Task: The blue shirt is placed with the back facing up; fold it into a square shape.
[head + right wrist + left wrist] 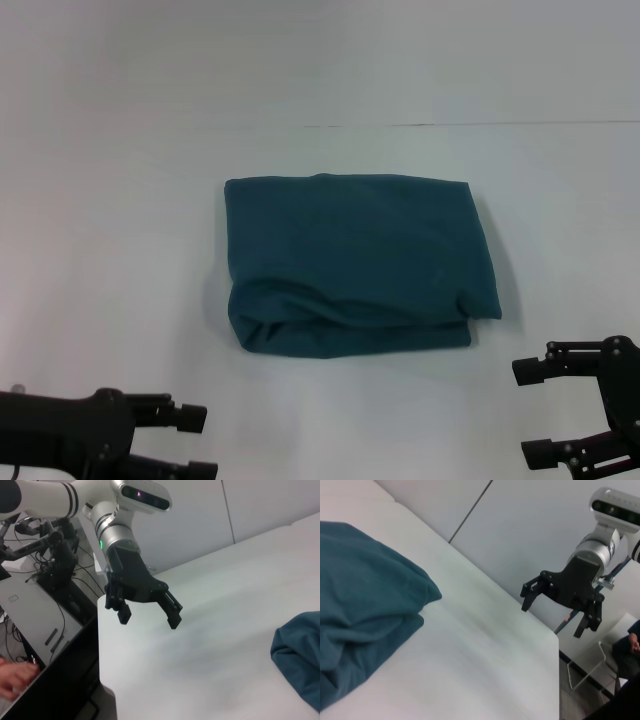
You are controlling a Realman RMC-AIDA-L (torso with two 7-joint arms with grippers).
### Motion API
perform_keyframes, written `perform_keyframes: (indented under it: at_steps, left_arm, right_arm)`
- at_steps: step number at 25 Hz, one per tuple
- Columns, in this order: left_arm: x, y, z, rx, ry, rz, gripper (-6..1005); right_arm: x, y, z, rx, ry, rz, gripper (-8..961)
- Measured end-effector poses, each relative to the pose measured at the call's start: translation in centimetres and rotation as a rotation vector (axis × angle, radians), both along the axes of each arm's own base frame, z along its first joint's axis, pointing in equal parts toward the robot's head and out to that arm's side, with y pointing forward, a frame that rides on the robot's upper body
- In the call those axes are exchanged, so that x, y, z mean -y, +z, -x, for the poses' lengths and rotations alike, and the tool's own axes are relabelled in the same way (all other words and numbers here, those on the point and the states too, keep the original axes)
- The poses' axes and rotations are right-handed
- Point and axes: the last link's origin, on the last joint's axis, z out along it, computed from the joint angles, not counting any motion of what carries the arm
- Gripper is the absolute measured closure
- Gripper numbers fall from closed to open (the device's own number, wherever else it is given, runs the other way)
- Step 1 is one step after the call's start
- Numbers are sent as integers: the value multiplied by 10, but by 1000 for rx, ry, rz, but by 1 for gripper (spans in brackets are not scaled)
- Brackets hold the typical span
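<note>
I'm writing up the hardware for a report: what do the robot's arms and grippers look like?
Both grippers, left gripper and right gripper, are matte black with two angular linkage fingers. The arms are glossy white with silver wrist cylinders and black bands; a green light glows on the left wrist.

Bright even overhead light; faint shadow under blue shirt (355, 265); slight blur.

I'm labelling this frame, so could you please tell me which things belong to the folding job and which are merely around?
Part of the job:
- blue shirt, already folded to a rough rectangle
- left gripper, open, near table edge
- right gripper, open, near table edge

Merely around:
- white table
</note>
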Motion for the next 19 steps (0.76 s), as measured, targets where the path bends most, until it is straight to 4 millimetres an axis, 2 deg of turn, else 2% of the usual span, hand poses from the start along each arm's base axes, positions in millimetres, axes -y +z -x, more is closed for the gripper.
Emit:
perform_keyframes:
  at_steps: [19]
  left_arm:
    - [-5,7,-2,41,10,-60,64]
  right_arm:
    - [1,0,-1,-9,4,-14,29]
